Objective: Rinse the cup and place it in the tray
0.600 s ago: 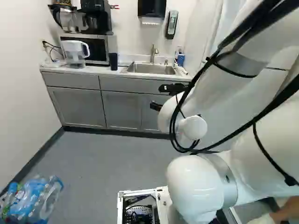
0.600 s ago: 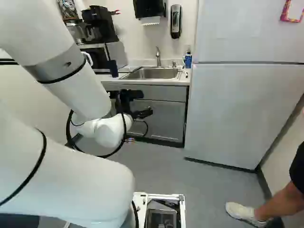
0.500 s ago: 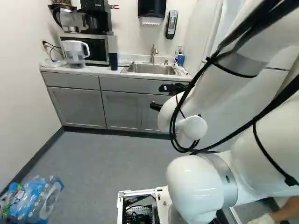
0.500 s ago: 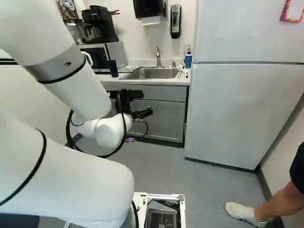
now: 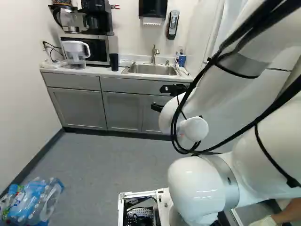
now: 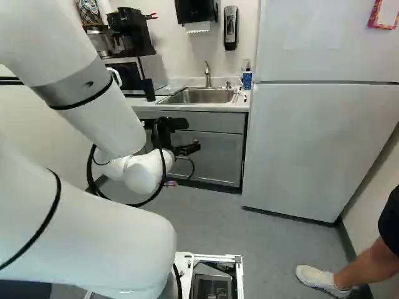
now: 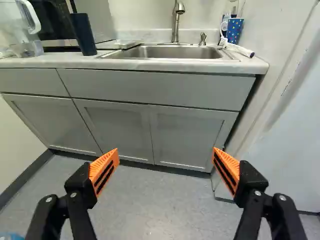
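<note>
In the right base view my gripper (image 6: 187, 149) hangs in front of the sink cabinet, below counter height. The wrist view shows the gripper (image 7: 165, 152) open, its orange pads wide apart with nothing between them. Ahead and above stands a dark tumbler-like cup (image 7: 84, 35), upright on the counter beside the sink (image 7: 167, 52). A blue dotted cup (image 7: 235, 31) stands at the sink's other side, behind a white brush-like item. Between the dark cup and the basin lies a flat white piece (image 7: 120, 44); I cannot tell whether it is the tray.
The faucet (image 5: 154, 54) rises behind the basin. Left of the dark cup are a water pitcher (image 5: 75, 54) and a microwave (image 5: 97, 49). A white refrigerator (image 6: 305, 149) stands right of the cabinet. Bottles (image 5: 33, 200) lie on the floor at left; a person's leg (image 6: 365, 265) is at right.
</note>
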